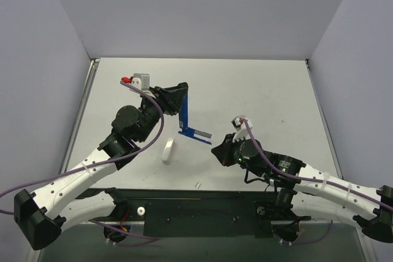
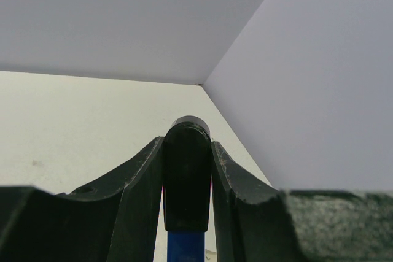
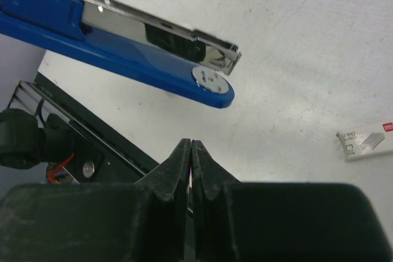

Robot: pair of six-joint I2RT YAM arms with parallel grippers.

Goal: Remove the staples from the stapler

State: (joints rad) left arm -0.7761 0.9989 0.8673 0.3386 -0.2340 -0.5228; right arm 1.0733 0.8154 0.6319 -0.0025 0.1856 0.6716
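The blue stapler [image 1: 185, 110] is swung open. Its upper arm stands upright while its base and metal magazine [image 1: 196, 133] hang in the air above the table. My left gripper [image 1: 176, 99] is shut on the black end [image 2: 187, 176] of that upright arm, with a finger [image 2: 138, 182] pressed to each side. The right wrist view shows the blue base [image 3: 123, 53] and the shiny magazine [image 3: 166, 32] just above and ahead of my right gripper [image 3: 191, 145]. That gripper is shut, holds nothing and sits just short of the base's tip [image 1: 218, 147]. I cannot make out staples in the magazine.
A white staple box [image 1: 167, 150] [image 3: 366, 141] lies on the table near the stapler's base. A small pale sliver [image 1: 198, 183] rests by the table's front edge. Grey walls close in the back and both sides.
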